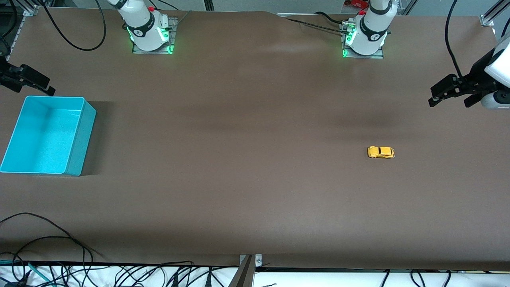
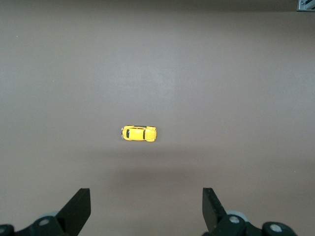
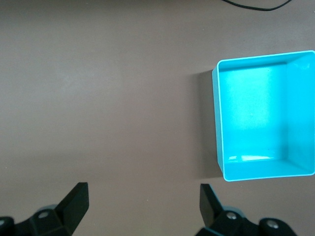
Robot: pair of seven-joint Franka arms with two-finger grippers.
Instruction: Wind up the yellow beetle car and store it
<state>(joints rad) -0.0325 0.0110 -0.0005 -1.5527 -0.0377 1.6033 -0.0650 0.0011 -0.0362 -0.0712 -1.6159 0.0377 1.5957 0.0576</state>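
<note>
I am hovering my released left hand (image 2: 146,211) over the tiny rounded yellow beetle car (image 1: 381,152); pinching off-centre could flick it across the bench, while my right hand (image 3: 142,209) is waiting, released.

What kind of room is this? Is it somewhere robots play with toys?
Probably a robot lab: two arms are bolted to a brown table, cables trail along its edges, and only a yellow beetle car and a turquoise bin sit on it.

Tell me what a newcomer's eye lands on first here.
First the turquoise bin, empty, at the right arm's end of the table. Then the tiny yellow beetle car, alone on the brown table toward the left arm's end. The left gripper and right gripper hang open, holding nothing.
</note>
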